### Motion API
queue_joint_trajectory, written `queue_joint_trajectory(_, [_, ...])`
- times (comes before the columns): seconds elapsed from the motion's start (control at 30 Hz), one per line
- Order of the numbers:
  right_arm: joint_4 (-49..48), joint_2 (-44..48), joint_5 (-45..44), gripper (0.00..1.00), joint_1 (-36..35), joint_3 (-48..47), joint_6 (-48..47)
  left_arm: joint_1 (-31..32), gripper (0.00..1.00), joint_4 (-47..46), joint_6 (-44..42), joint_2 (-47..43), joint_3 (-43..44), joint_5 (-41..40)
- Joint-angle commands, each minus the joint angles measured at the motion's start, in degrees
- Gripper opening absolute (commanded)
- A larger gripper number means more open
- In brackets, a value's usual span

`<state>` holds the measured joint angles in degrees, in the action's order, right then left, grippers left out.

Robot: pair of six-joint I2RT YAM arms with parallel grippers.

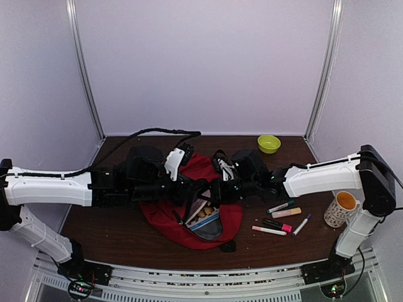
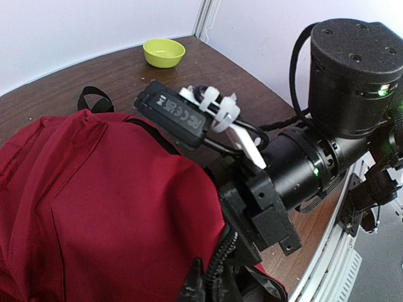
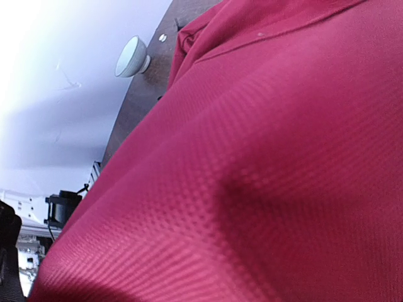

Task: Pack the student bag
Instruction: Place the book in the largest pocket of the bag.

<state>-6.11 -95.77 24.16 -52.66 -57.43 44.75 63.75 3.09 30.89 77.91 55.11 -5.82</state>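
The student bag (image 1: 160,217) is a dark-red backpack lying flat in the middle of the table, its opening gaping toward the near edge with a book and a grey pouch (image 1: 206,221) showing inside. My left gripper (image 1: 192,192) is at the opening's left rim; in the left wrist view it (image 2: 211,283) is shut on the black zipper edge of the bag (image 2: 94,201). My right gripper (image 1: 218,189) is in the opening, its fingers parting. Red fabric (image 3: 264,176) fills the right wrist view and hides those fingers.
A green bowl (image 1: 269,143) stands at the back right, also in the left wrist view (image 2: 164,52). Several markers (image 1: 280,219) lie right of the bag, with a white and orange cup (image 1: 343,209) beyond them. The right arm's wrist (image 2: 296,170) crowds the left camera.
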Motion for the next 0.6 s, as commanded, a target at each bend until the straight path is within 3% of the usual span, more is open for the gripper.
queue_joint_trajectory(0.0, [3.5, 3.4, -3.8, 0.41, -0.7, -1.5, -5.8, -0.1, 0.0, -2.2, 0.3, 1.0, 0.3, -1.8])
queue_joint_trajectory(0.57, [28.5, 29.9, -12.5, 0.83, -1.3, 5.1, -18.0, -3.4, 0.0, -0.8, 4.3, 8.0, 5.1, -1.2])
